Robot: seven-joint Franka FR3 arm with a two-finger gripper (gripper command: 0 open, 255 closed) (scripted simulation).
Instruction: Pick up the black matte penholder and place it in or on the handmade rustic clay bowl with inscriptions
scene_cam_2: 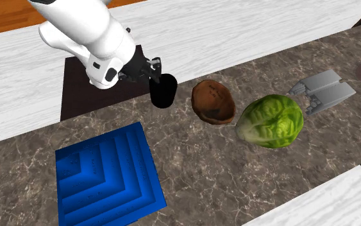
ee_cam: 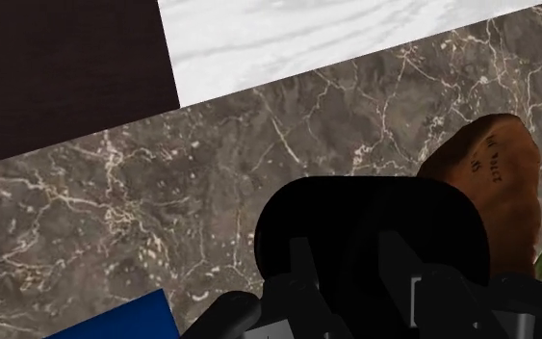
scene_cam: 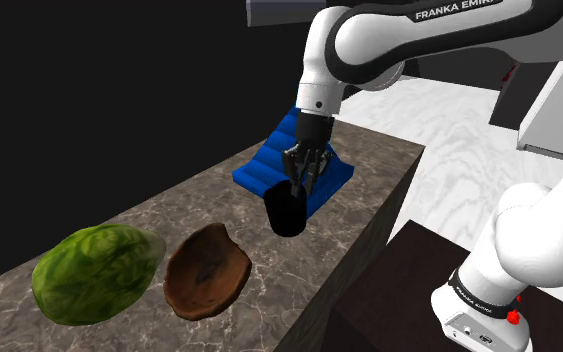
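White Franka arm comes in from the shoulder view's upper right, forearm level, wrist bent so the hand points straight down over the brown veined marble countertop [scene_cam: 369, 160]. Black two-finger gripper [scene_cam: 302, 180] is vertical, fingers narrowed onto the top of the black matte cylindrical penholder [scene_cam: 289, 212], which hangs upright below the hand. Grip looks firm; which part of the rim each finger touches cannot be told, black on black. Whether the penholder's base is off the counter is not certain, though in the second exterior view it [scene_cam_2: 163, 92] seems raised near the counter's stand-side edge.

Penholder sits between the blue stepped square block [scene_cam: 269, 165] and the brown rough clay bowl [scene_cam: 207, 272], apart from both. Bowl lies tilted; dark scratched marks show on its outer wall in the wrist view [ee_cam: 485, 173], just beside the penholder [ee_cam: 374, 221]. Beyond the bowl, a green leafy lettuce-like head [scene_cam: 94, 272], nearly touching it. Farther on, a grey angular metal piece [scene_cam_2: 323, 90].
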